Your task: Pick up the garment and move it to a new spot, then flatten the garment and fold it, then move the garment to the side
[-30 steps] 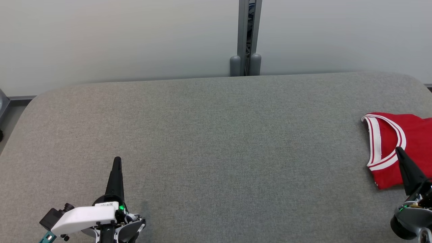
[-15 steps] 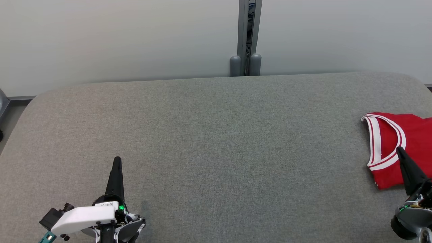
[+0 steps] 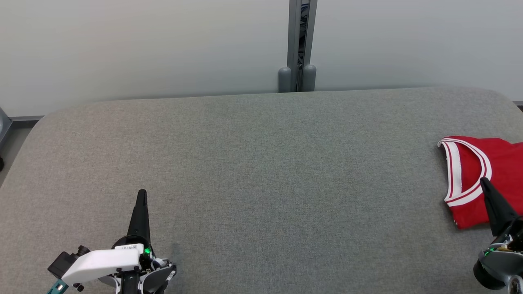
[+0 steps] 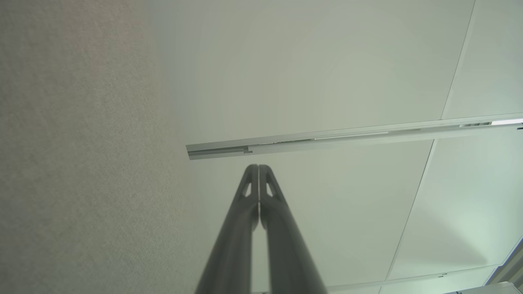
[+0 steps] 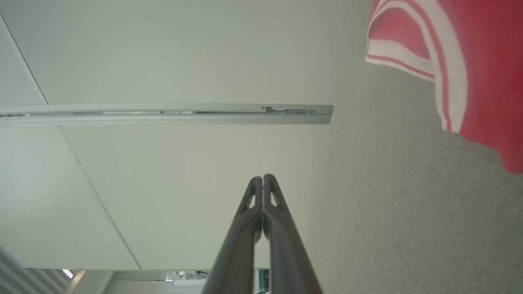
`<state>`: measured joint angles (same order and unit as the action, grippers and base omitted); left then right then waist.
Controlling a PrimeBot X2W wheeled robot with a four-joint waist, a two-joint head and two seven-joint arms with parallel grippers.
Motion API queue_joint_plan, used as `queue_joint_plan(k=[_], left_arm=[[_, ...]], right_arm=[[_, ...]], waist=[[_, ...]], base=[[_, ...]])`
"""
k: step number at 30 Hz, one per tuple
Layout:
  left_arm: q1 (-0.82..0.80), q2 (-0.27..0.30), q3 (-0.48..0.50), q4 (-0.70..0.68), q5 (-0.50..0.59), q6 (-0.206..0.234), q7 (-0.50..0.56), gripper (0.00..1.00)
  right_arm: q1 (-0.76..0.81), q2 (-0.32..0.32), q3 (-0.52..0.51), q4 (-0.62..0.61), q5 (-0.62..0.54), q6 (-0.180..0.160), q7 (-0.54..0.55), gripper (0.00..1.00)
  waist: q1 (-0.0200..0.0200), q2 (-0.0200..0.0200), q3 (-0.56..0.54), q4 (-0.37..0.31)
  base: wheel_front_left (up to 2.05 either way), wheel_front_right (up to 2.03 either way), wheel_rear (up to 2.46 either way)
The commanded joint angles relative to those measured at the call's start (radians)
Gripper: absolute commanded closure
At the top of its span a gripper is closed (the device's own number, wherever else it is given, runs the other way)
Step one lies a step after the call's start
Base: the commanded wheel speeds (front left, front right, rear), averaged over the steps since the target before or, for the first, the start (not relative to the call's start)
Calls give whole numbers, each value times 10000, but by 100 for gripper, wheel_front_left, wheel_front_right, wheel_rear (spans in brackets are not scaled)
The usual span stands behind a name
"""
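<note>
Grey post (image 3: 297,45) stands behind the middle of the table's far edge, between two pale wall panels (image 3: 143,49). All places are taken from it.

Table (image 3: 261,134): grey fabric top, far corners rounded. The far edge runs straight past the foot of the post. Left of the post that edge curves down to the left corner, and right of the post it rounds off at the right corner.

Garment (image 3: 470,163): red with white-and-red striped trim, lying flat on the table well right of the post and towards the robot, near the table's right end. Its trimmed edge faces the post side. Its far-right part runs out of sight.

Left gripper (image 3: 141,192): well left of the post on the robot's side of the table, fingers pressed together on nothing. Its wrist view shows the tips (image 4: 258,166) meeting, with fabric (image 4: 81,163) to one side.

Right gripper (image 3: 484,180): well right of the post, clenched and holding nothing. From the head its tip overlaps the garment's near trimmed edge. Its wrist view shows the closed tips (image 5: 262,176) apart from the red cloth (image 5: 482,61), with grey fabric (image 5: 388,204) between them.

Open room: a broad stretch of bare fabric runs from the post towards the robot, between the left gripper and the garment's trimmed edge.
</note>
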<state>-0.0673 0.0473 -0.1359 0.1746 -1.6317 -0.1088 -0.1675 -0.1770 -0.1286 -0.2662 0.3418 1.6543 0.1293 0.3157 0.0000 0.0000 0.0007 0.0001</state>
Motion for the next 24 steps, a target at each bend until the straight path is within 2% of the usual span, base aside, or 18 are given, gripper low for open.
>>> queue_joint_plan(k=[1,24], left_arm=[[-127,26,44,7,-48,-44,22,100],[-127,26,44,8,-48,-44,22,100]], right_arm=[[-109,-16,-40,24,-50,25,32,100],[-123,44,-125,31,-119,25,121,100]], waist=[[0,0,0,0],[0,0,0,0]], base=[[0,0,0],[0,0,0]])
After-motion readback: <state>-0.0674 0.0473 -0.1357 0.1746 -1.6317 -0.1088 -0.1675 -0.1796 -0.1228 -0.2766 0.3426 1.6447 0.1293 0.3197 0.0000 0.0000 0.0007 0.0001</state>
